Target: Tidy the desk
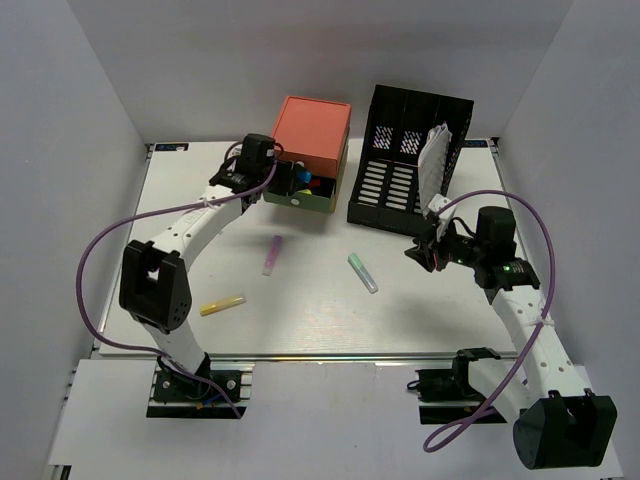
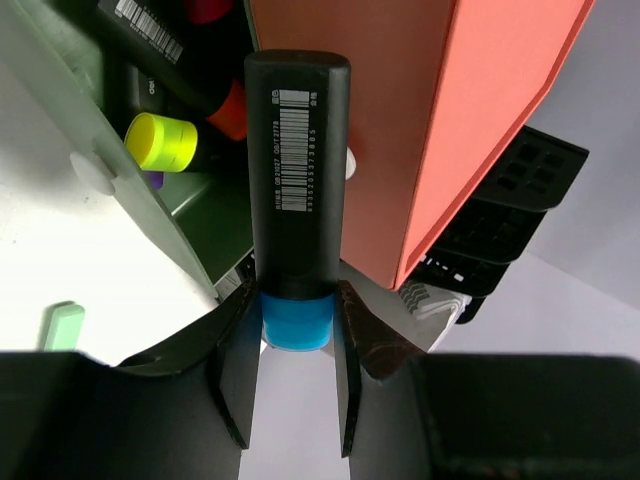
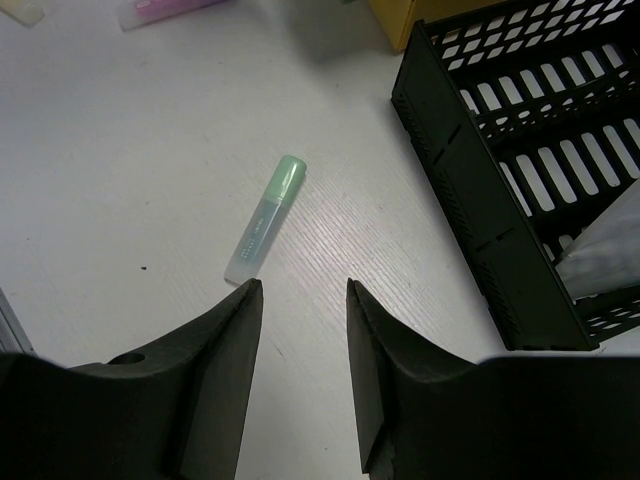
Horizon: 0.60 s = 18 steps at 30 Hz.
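The white desk (image 1: 320, 310) carries three loose highlighters: a purple one (image 1: 271, 255), a green one (image 1: 363, 272) and a yellow one (image 1: 222, 305). My left gripper (image 1: 290, 180) is shut on a black marker (image 2: 297, 170) with a blue end, held at the open green drawer (image 1: 300, 198) of the orange-topped box (image 1: 312, 135). The drawer holds other markers, one with a yellow cap (image 2: 160, 140). My right gripper (image 1: 425, 252) is open and empty above the desk, with the green highlighter (image 3: 265, 232) just beyond its left finger.
A black slotted file rack (image 1: 410, 160) stands right of the box with a sheet of paper (image 1: 435, 160) in it. In the right wrist view the rack (image 3: 520, 150) lies close on the right. A metal rail runs along the desk's near edge.
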Motion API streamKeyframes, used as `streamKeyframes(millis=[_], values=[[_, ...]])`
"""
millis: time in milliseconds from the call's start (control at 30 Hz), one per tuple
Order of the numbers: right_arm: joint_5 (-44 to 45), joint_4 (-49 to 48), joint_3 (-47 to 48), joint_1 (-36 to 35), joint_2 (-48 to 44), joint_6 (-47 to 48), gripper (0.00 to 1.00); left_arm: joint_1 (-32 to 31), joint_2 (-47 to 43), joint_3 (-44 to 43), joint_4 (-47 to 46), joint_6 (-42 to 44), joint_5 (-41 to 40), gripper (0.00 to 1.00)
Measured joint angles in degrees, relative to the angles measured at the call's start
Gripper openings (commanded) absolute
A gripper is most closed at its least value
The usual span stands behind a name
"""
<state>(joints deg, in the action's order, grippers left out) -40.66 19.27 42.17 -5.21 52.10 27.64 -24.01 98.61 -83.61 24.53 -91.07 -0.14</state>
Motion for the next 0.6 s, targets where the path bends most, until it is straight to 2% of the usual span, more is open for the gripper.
streamKeyframes(millis=[433, 467, 600], values=[[-0.2, 0.0, 0.0, 0.5, 0.0, 0.0, 0.45, 0.0, 3.4, -0.4, -1.2, -1.3, 1.5, 0.22], [-0.2, 0.0, 0.0, 0.6, 0.0, 0.0, 0.45, 0.0, 4.0, -0.9, -1.2, -1.3, 2.2, 0.28], [-0.4, 0.0, 0.0, 0.9, 0.0, 0.0, 0.45, 0.0, 6.0, -2.1, -1.6, -1.3, 4.0, 0.3]])
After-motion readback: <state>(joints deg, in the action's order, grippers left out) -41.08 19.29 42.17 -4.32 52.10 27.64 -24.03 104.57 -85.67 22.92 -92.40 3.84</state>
